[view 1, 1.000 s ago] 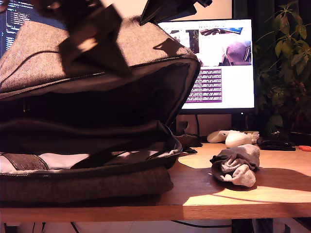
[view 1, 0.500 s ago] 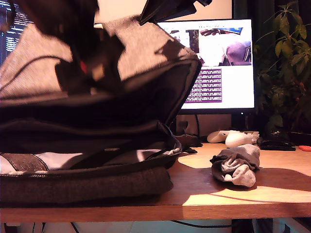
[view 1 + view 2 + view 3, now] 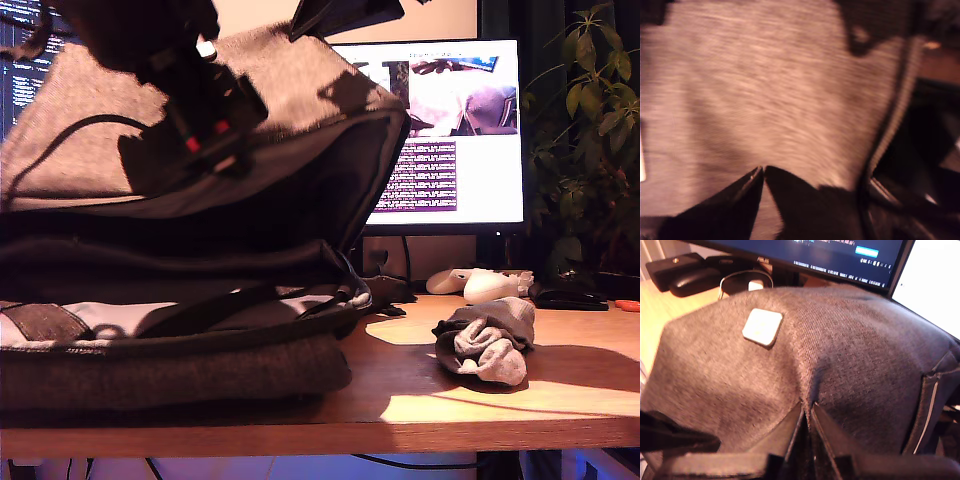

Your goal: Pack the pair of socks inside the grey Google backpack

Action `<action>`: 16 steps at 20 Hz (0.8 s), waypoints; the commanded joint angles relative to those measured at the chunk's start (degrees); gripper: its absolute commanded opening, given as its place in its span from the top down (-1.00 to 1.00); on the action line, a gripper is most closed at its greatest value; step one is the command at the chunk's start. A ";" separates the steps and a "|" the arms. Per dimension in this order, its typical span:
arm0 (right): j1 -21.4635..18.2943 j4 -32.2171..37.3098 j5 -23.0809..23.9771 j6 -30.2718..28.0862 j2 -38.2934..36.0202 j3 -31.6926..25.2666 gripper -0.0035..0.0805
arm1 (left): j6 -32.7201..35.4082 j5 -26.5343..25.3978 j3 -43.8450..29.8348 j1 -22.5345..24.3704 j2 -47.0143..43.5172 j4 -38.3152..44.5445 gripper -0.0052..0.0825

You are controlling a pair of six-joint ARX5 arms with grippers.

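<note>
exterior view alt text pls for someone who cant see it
A large grey Google backpack lies on a wooden desk, its top flap lifted open, with a dark robot arm blurred in front of the flap. The pair of socks sits bundled on the desk toward the exterior view's right, outside the bag, before a lit monitor.

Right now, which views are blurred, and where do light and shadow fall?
First wrist view: motion-smeared grey-brown woven backpack. Second wrist view: fairly sharp, white patch clear. Exterior view: arm near the top left blurred, bag's interior dark, sunlit wooden desk beside the light-grey sock bundle.
</note>
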 commanded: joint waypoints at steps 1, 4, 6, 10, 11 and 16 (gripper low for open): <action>0.59 0.48 -0.87 0.07 -0.39 1.68 0.95 | 4.92 -1.22 0.52 0.48 -1.60 3.28 -0.37; 0.59 0.22 -0.87 0.04 -0.39 1.68 0.95 | 6.03 0.50 0.52 0.48 -5.70 4.35 -0.37; 0.59 0.17 -0.90 0.04 -0.39 1.70 0.95 | 5.29 3.45 0.52 0.37 -9.53 3.74 -0.38; 0.59 0.09 -0.87 0.04 -0.39 1.73 0.95 | -1.70 9.88 0.52 0.33 -17.27 -1.07 -0.45; 0.59 0.07 -0.87 0.04 -0.39 1.73 0.95 | -1.84 10.80 0.52 0.33 -18.45 -1.99 -0.51; 0.59 0.09 -0.87 0.04 -0.39 1.73 0.95 | -2.62 10.56 0.52 0.66 -19.23 -3.56 -0.52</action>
